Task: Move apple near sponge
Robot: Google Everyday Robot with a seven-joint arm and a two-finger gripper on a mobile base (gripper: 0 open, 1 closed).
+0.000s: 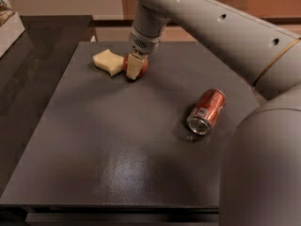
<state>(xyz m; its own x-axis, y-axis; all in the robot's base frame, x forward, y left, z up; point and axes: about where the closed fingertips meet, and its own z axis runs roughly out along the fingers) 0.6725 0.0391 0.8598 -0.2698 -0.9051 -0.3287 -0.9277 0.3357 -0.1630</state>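
The red apple (143,67) sits on the dark table (94,140) at the far centre-left, right beside the pale yellow sponge (107,61) and touching or nearly touching its right edge. My gripper (134,66) comes down from above and is opening at the apple. One pale finger (134,68) covers the apple's front, so only red slivers show on either side. The stem is hidden.
A red soda can (207,111) lies on its side at the right of the table, open end toward the camera. My arm's large grey links (263,164) fill the right foreground. A light object (8,22) stands on a darker counter at far left.
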